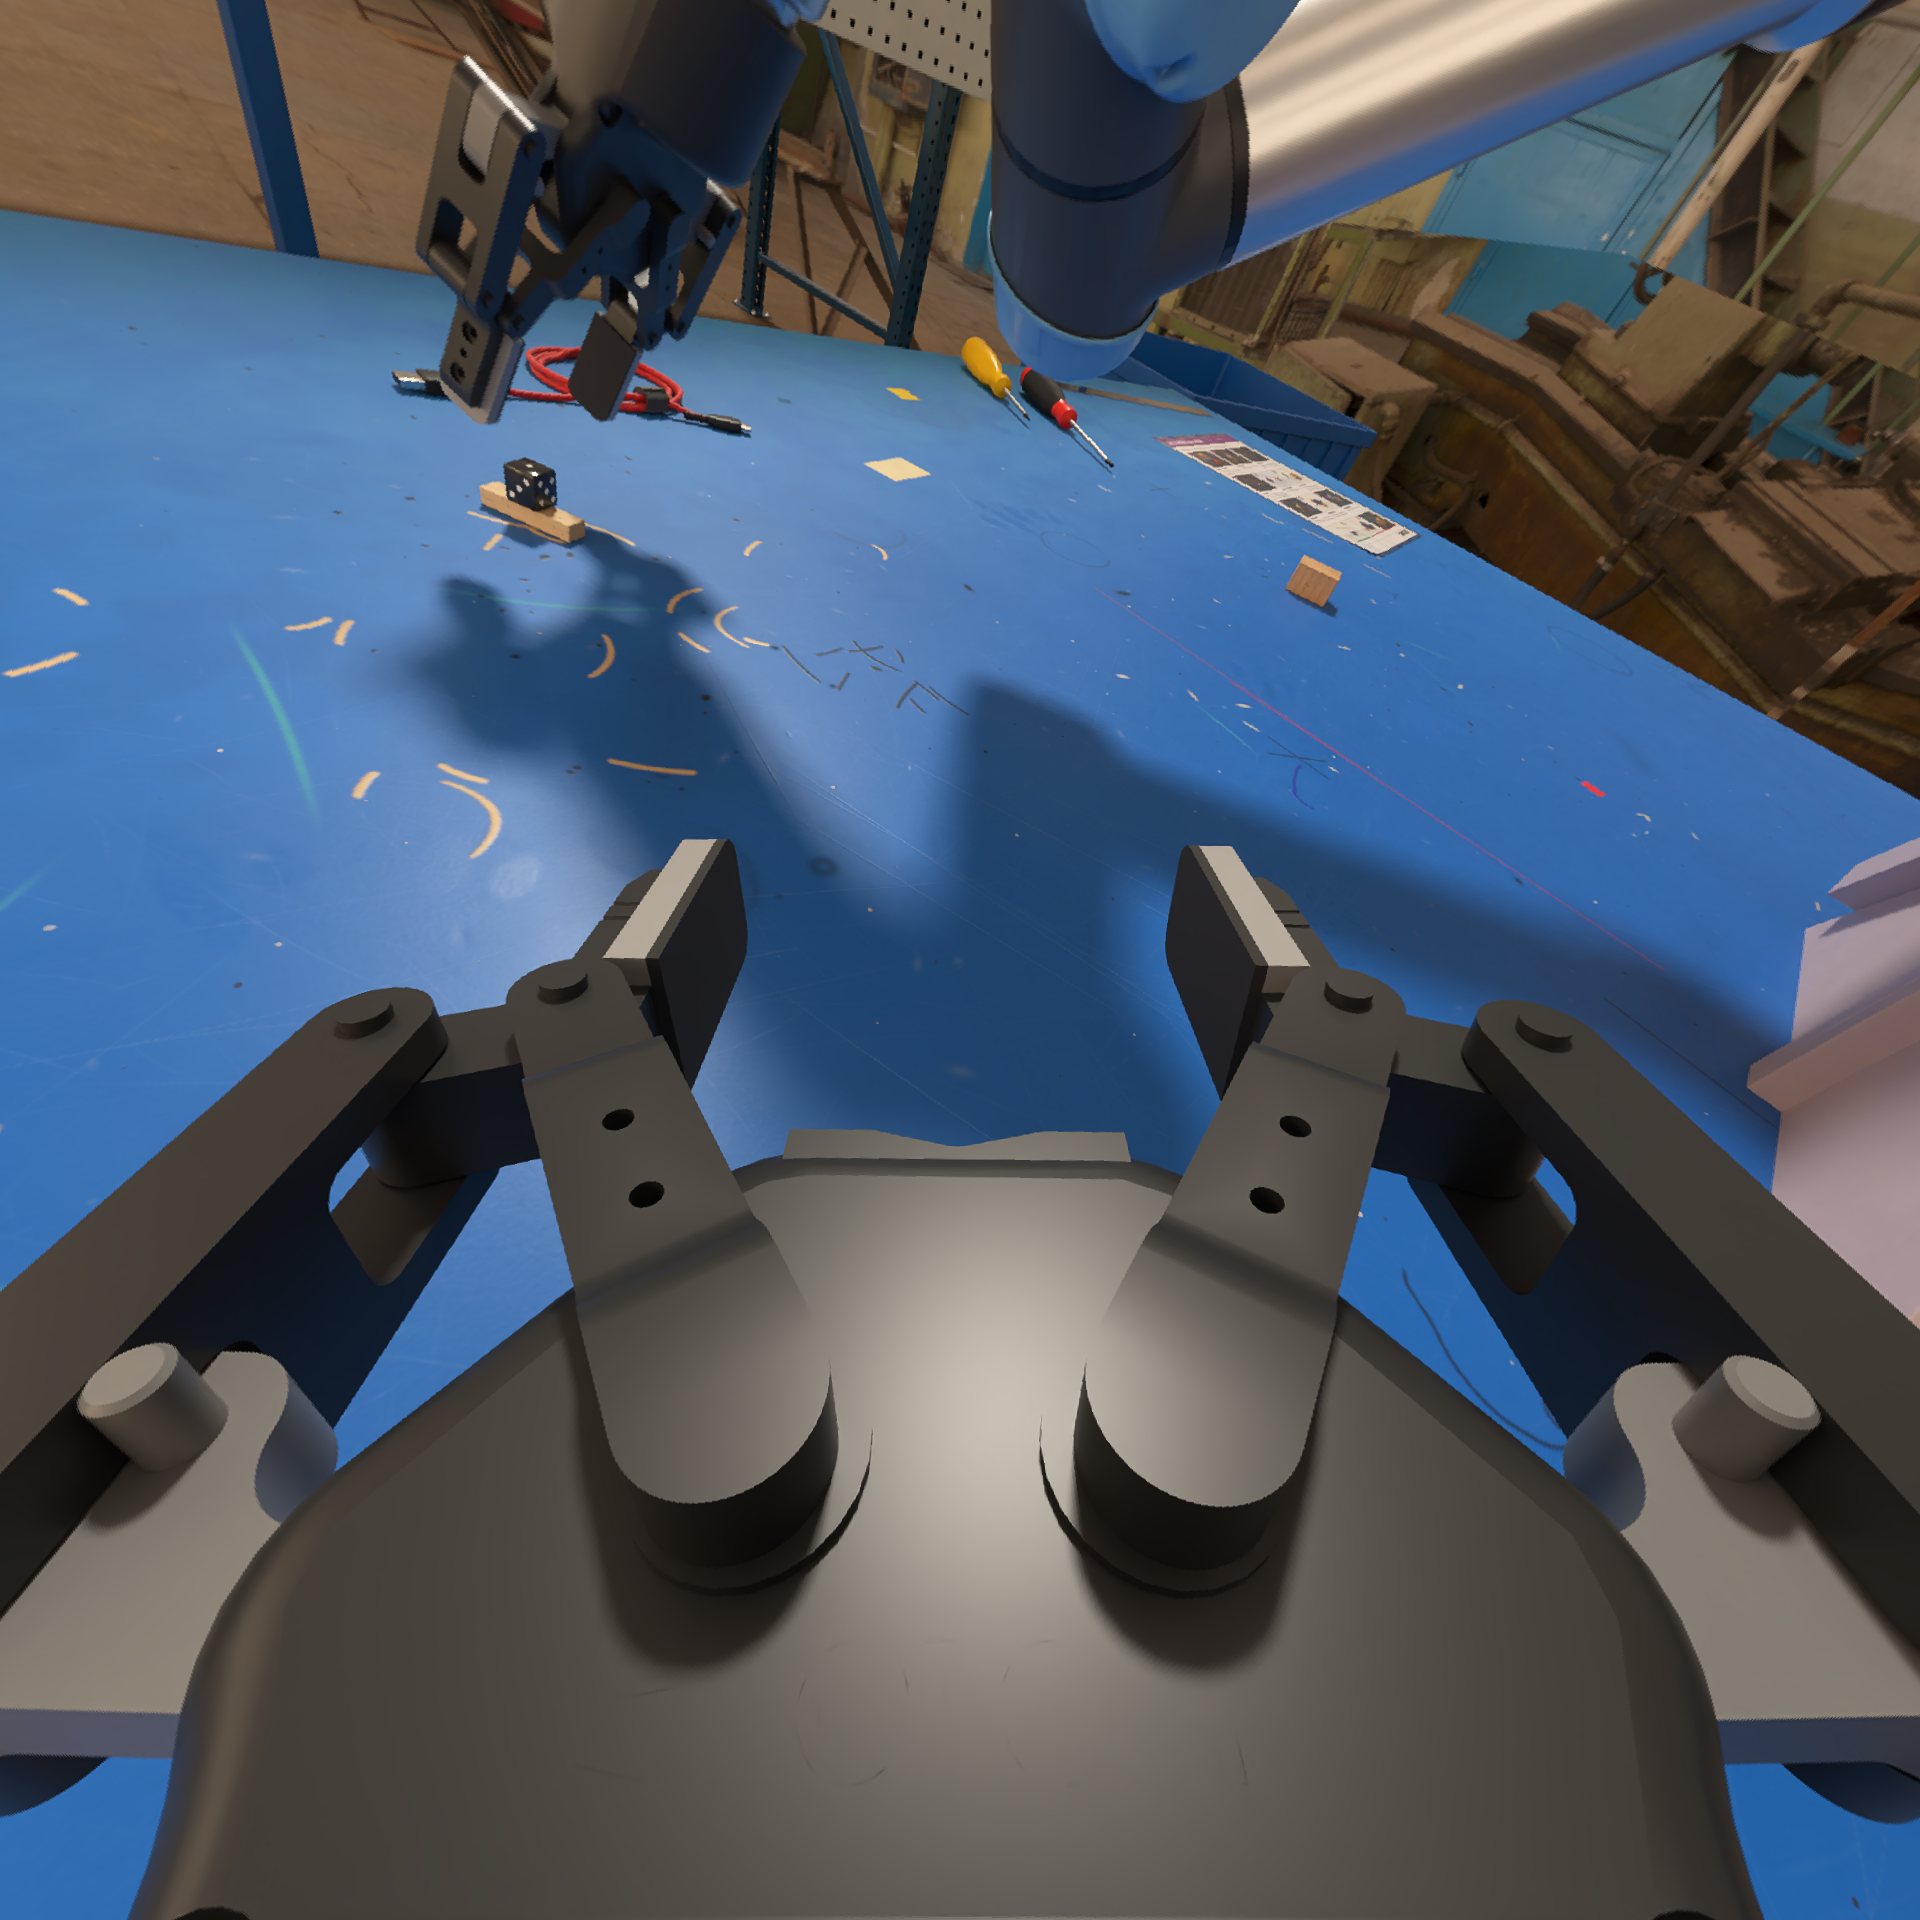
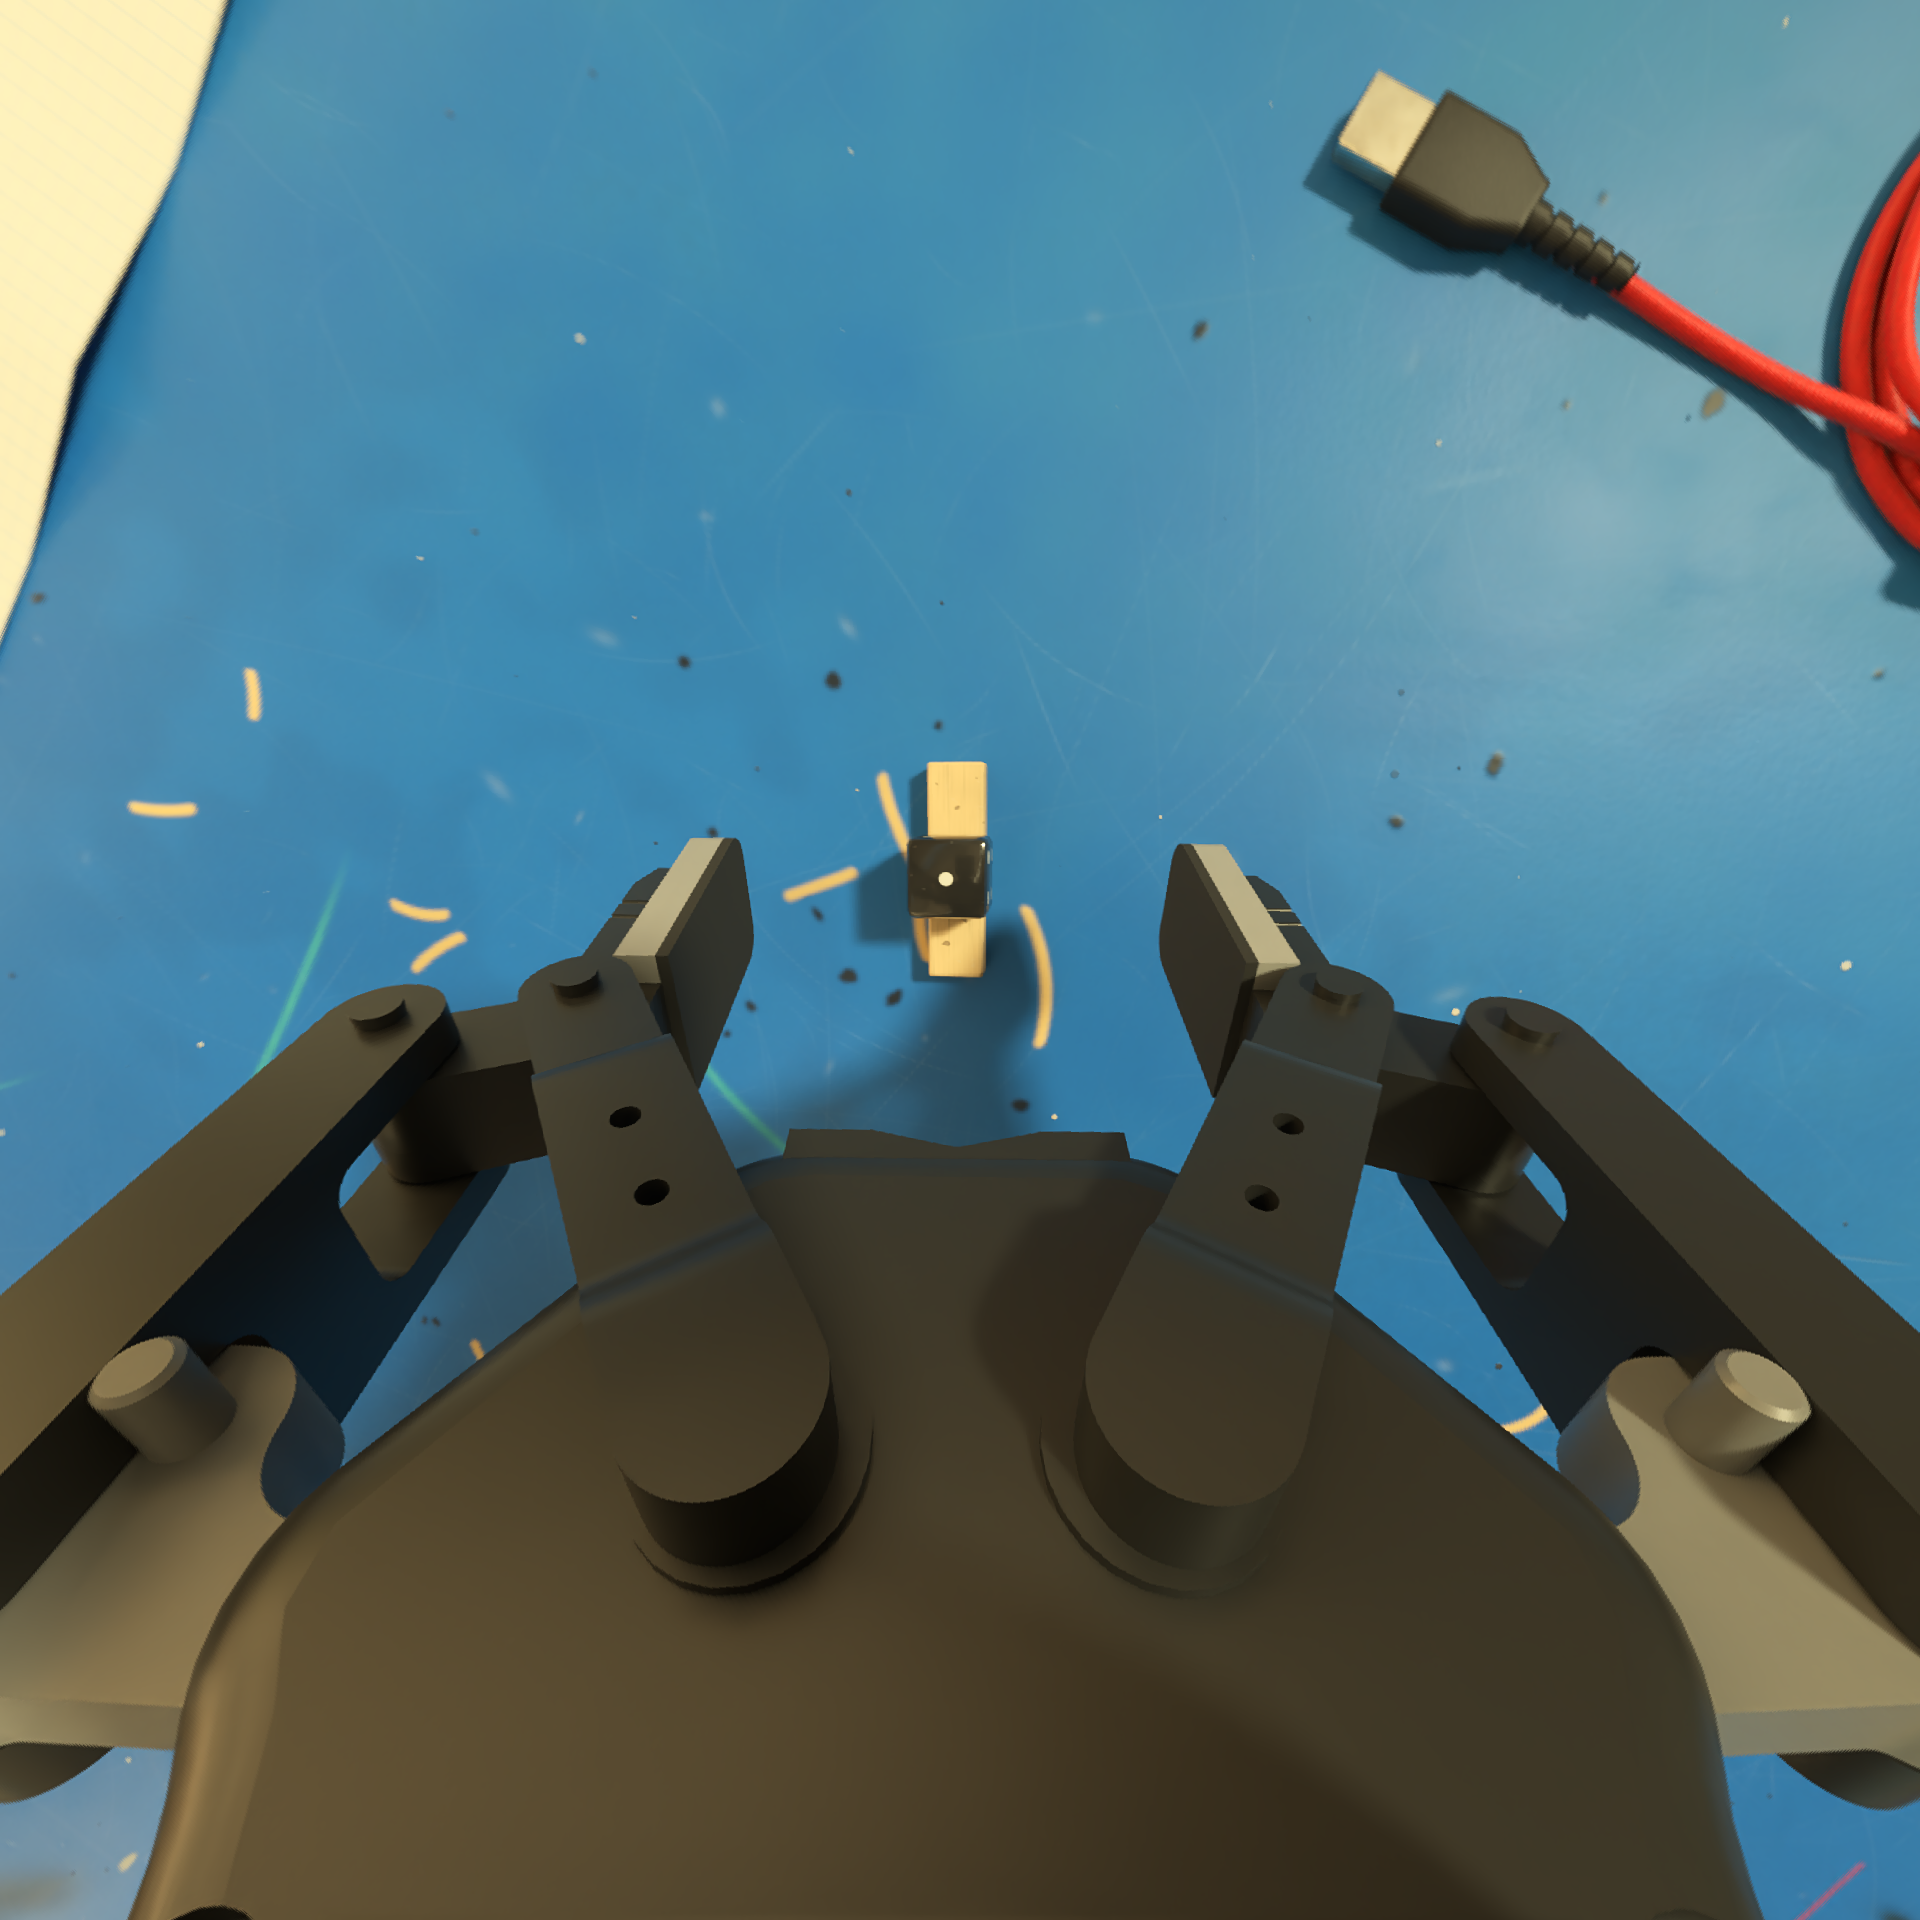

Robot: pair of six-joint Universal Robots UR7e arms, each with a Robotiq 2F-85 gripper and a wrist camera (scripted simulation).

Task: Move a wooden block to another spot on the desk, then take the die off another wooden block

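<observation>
A black die [image 1: 531,483] sits on a flat pale wooden block [image 1: 532,515] at the far left of the blue desk [image 1: 935,644]. In the right wrist view the die [image 2: 947,879] lies on the middle of that block [image 2: 956,795], seen from straight above. My right gripper [image 2: 956,914] is open and empty, hovering above the die with its fingers either side. It also shows in the left wrist view [image 1: 540,390], above the die. A small brown wooden block [image 1: 1313,580] stands alone at the right. My left gripper [image 1: 956,935] is open and empty above bare desk.
A red cable with a black plug [image 1: 623,390] lies behind the die; it also shows in the right wrist view [image 2: 1455,166]. A yellow screwdriver [image 1: 992,374], a red one [image 1: 1060,410] and a printed sheet [image 1: 1288,494] lie at the back. A pale box [image 1: 1860,1039] stands at right.
</observation>
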